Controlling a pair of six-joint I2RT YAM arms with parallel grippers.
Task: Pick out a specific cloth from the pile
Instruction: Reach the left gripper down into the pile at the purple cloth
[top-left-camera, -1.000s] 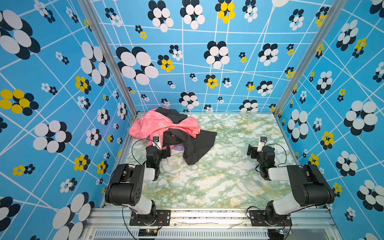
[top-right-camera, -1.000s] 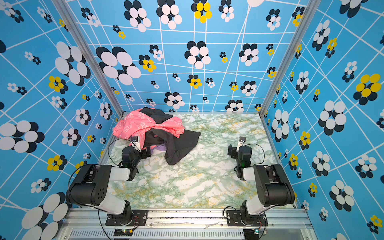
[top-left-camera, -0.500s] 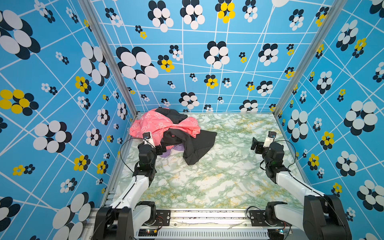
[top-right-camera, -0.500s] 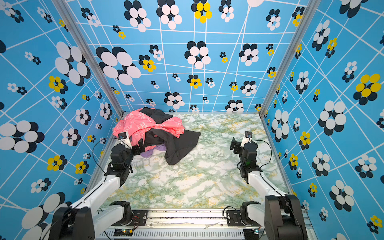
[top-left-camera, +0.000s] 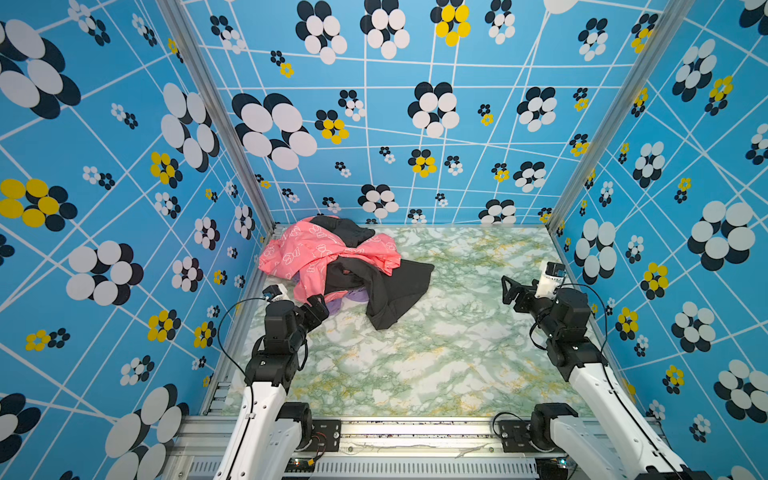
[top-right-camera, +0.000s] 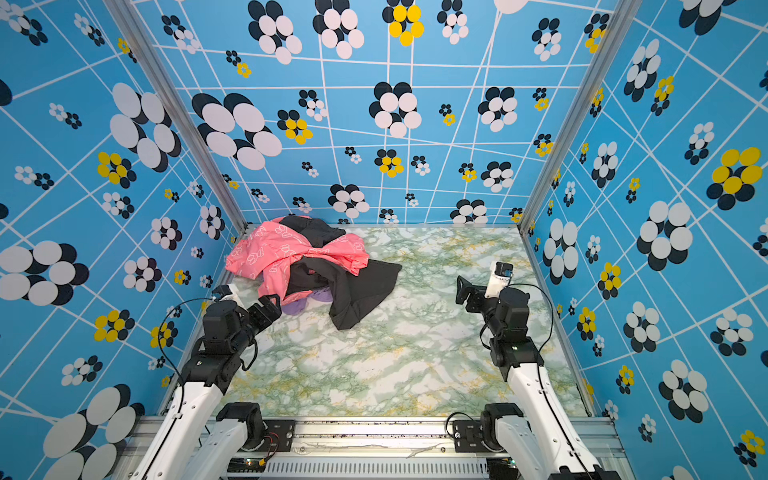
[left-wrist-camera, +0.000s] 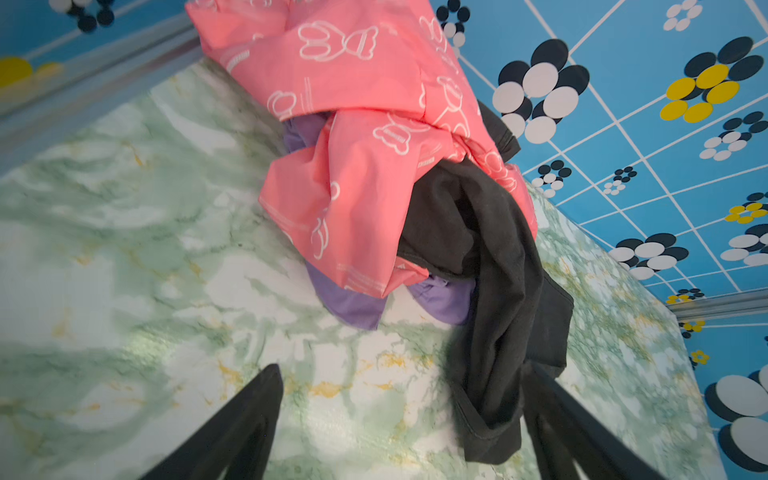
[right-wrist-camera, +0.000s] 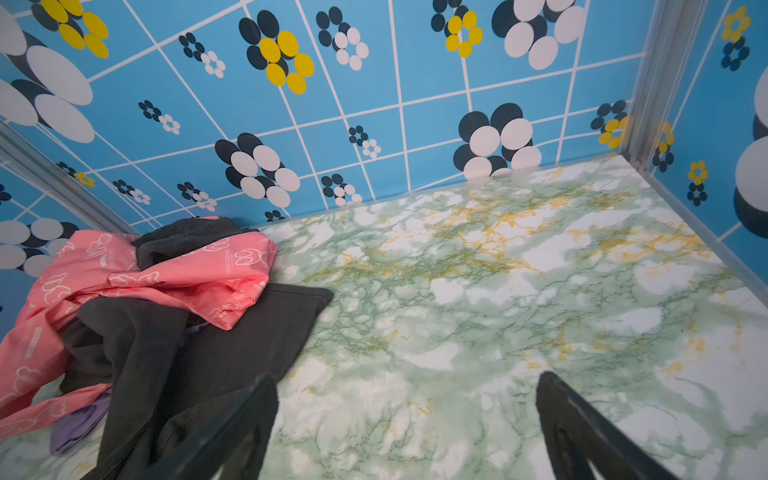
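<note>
Tools both are higher and farther back than a second ago. Left tool, spread and empty, has risen and pulled back at 9 o'clock, near the cloth. Right tool, spread, hangs at 3 o'clock. Cloth lies mostly under the pile, 10 o'clock, only purple edges showing.

Left arm and right arm: white tubular links, black joints. Left end effector, right end effector: black. Black cables loop by white wrist cameras.
</note>
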